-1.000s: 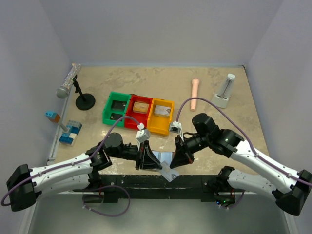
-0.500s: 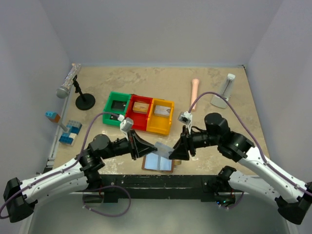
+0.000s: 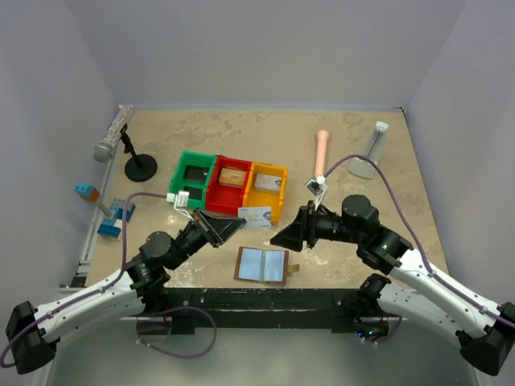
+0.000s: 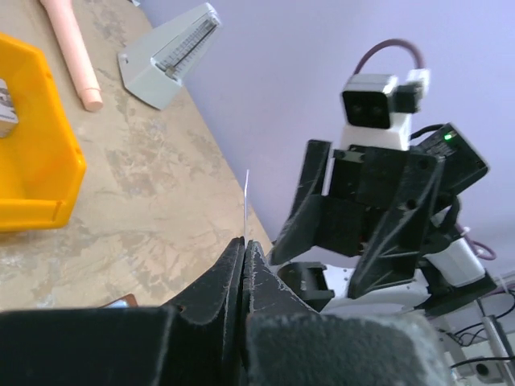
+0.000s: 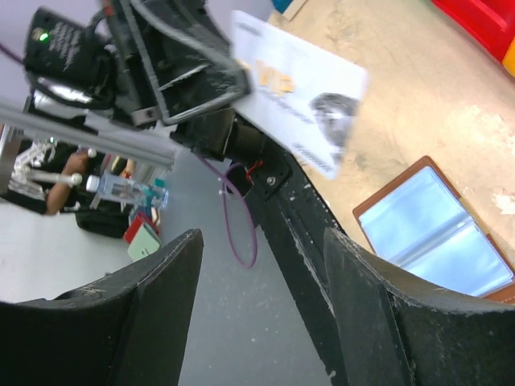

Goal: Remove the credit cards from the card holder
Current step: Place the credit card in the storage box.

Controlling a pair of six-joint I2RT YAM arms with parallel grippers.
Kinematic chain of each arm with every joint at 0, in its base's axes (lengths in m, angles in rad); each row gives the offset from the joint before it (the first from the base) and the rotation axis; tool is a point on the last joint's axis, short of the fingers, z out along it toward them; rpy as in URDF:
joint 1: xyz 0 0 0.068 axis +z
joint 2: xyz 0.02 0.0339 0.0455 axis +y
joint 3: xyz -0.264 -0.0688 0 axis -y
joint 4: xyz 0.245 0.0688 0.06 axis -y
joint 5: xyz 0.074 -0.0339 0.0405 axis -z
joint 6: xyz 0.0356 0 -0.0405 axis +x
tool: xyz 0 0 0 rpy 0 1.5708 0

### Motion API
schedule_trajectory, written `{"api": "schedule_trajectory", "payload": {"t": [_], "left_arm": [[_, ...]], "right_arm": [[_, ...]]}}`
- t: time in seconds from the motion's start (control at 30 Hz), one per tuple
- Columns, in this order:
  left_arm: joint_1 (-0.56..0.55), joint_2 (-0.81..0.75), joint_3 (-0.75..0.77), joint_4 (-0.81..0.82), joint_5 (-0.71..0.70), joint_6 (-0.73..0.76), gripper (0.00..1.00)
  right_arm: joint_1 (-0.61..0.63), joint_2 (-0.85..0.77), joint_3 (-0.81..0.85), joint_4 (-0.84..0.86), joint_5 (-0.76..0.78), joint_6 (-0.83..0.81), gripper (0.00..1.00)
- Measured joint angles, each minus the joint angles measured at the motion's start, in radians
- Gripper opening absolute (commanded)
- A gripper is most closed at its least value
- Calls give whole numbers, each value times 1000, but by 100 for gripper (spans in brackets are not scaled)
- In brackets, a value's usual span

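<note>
Card holder [image 3: 262,264] lies open by the counter [image 3: 265,137] edge; my left hand [image 3: 236,224] clamps the credit card [image 3: 254,215]; right hand [image 3: 282,238] has released, spread.

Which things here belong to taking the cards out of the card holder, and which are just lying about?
Job: card holder; card, held in left gripper; right gripper, open.
Lying about: green bin, red bin, yellow bin, microphone, pink stick, blue blocks.

Left gripper [image 3: 233,223] now clamps pale printed plastic card [image 3: 254,215] alone, lifted up and leftward — right gripper [image 3: 283,236] lets go, jaws spread, still near the middle. Brown leather-like bifold card holder [image 3: 262,264] now uncovered, lying open flat.
</note>
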Motion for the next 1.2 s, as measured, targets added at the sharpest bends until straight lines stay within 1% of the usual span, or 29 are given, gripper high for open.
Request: {"api": "schedule_trajectory", "payload": {"t": [0.1,0.2,0.3,0.4,0.57,0.8,1.07,1.13,1.2], "left_arm": [[0,7,-18,63,0,-32,0],[0,4,-53,126,0,-62,0],[0,3,-71,154,1,-85,0],[0,3,-73,178,2,-96,0],[0,14,-73,214,10,-111,0],[0,36,-73,238,32,-121,0],[0,42,-73,249,42,-122,0],[0,43,-73,251,42,-122,0],[0,45,-74,252,40,-122,0]], "right_arm": [[0,16,-52,58,25,50,66],[0,45,-62,100,48,90,64],[0,54,-70,151,57,122,61],[0,55,-76,198,73,145,55],[0,84,-76,241,72,161,48],[0,116,-76,285,72,190,41],[0,130,-76,341,70,207,20],[0,137,-76,343,69,212,19],[0,136,-76,348,68,215,22]]}}
